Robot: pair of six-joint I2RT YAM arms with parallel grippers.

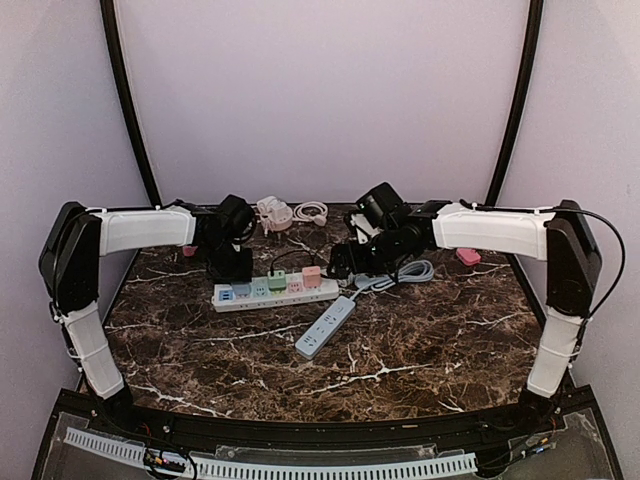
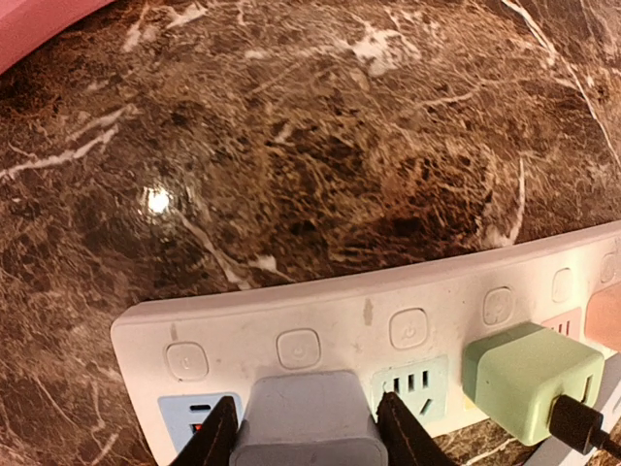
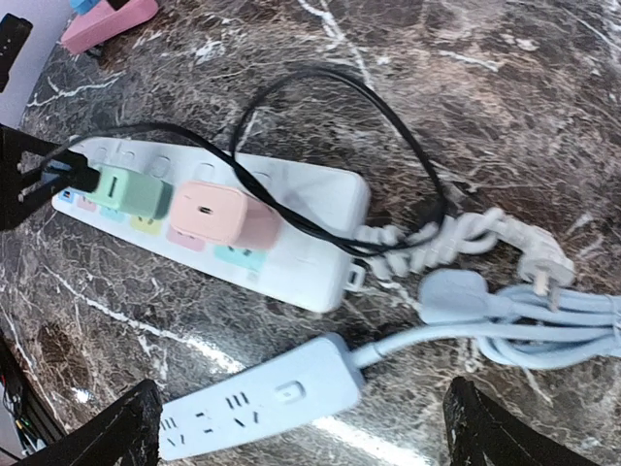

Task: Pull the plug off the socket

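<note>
Pinching the stiff, slick grey charger plug (image 2: 309,408) by its flanks, the left tool (image 2: 309,439) may lift the light power strip (image 2: 408,296); the right tool (image 3: 310,432) hangs spread.

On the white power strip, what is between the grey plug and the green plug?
An empty socket lies between the grey plug and the green plug; the left wrist view shows it.
</note>
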